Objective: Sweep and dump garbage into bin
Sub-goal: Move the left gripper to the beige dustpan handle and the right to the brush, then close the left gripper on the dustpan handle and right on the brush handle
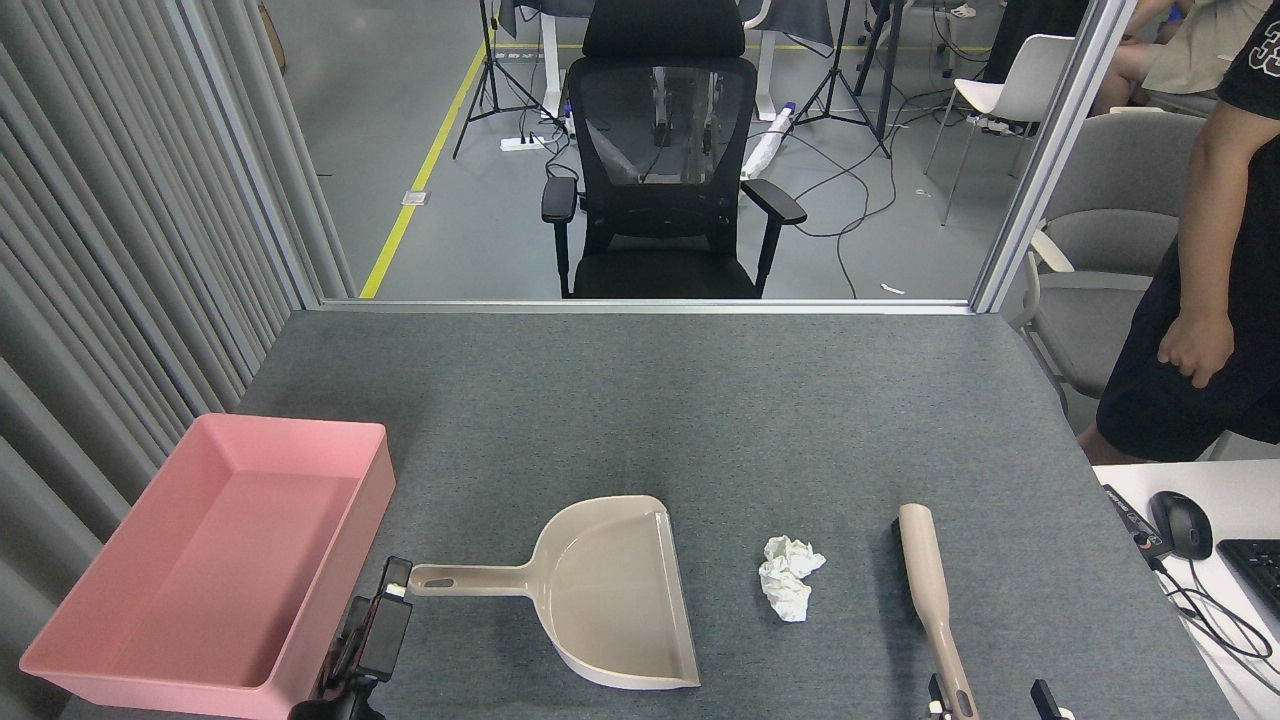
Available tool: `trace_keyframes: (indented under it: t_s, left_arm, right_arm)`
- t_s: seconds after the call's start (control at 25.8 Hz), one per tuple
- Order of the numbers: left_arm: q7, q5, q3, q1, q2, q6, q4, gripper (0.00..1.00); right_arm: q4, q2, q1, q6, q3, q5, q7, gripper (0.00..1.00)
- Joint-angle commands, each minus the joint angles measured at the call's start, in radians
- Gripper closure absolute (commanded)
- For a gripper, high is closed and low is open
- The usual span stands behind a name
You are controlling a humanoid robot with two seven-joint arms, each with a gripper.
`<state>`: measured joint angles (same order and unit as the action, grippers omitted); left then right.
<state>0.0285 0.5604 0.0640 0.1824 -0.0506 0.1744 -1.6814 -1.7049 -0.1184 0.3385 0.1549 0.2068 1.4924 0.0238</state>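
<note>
A single head view looks forward and steeply down from above the near edge of the grey table (700, 420), taking in the whole top to its far edge. Past that edge it faces an office chair (665, 150) on the floor

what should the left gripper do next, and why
Probably ease the left gripper down and close on the end of the dustpan handle. It is still well above the tabletop, while the garbage lies on the table just off the pan's open edge and the pink bin holds nothing. Whether its jaws are open is not clear from this view.
</note>
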Motion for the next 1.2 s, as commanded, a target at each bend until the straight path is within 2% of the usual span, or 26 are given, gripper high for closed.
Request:
trace_keyframes:
  t_s: [0.0, 0.12, 0.39, 0.7, 0.85, 1.16]
  left_arm:
    - [-0.001, -0.001, -0.001, 0.0, 0.0, 0.002, 0.003, 0.01]
    - [-0.001, -0.001, -0.001, 0.0, 0.0, 0.004, 0.005, 0.01]
    - [-0.001, -0.001, 0.0, 0.0, 0.002, 0.005, 0.003, 0.01]
    - [-0.001, -0.001, 0.0, 0.0, 0.0, 0.005, 0.005, 0.01]
    - [-0.001, -0.001, -0.001, 0.0, 0.0, 0.005, 0.005, 0.01]
    - [-0.001, -0.001, 0.002, 0.0, 0.0, 0.02, 0.005, 0.01]
  right_arm:
    - [0.016, 0.0, -0.004, 0.002, -0.006, 0.0, -0.001, 0.02]
    - [0.019, 0.013, -0.004, -0.003, -0.041, 0.0, -0.001, 0.02]
    - [0.021, 0.033, -0.006, -0.015, -0.043, 0.002, -0.001, 0.02]
    - [0.062, 0.034, -0.007, -0.029, -0.043, 0.002, -0.001, 0.03]
    - [0.062, 0.031, -0.007, -0.046, -0.041, 0.002, -0.002, 0.06]
    - [0.068, 0.023, -0.036, -0.047, -0.043, 0.002, -0.001, 0.06]
